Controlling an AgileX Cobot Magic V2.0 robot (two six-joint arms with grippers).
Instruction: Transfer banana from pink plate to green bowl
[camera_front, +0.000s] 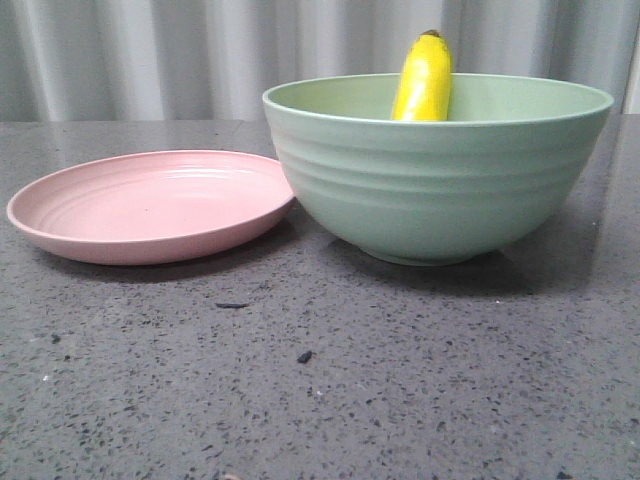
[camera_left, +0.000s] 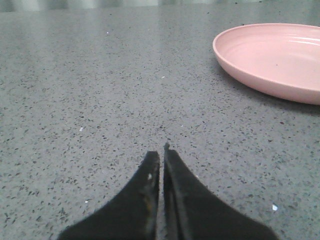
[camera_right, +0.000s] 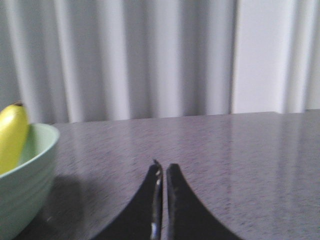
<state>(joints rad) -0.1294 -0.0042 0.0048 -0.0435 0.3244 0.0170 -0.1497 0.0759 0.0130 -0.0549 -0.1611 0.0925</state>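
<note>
While the front view shows the banana (camera_front: 423, 80) leaning upright inside the green bowl (camera_front: 437, 185), upper right, beside the bare pink plate (camera_front: 150, 207) — it might tip if bumped — both wrist views show the left gripper (camera_left: 162, 155) and right gripper (camera_right: 163, 170) closed, holding nothing.

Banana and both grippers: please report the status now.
Left gripper shut, empty. Right gripper shut, empty. Banana stands in green bowl; pink plate bare. Nothing in the way.

Soft even light, faint shadows, slight blur
</note>
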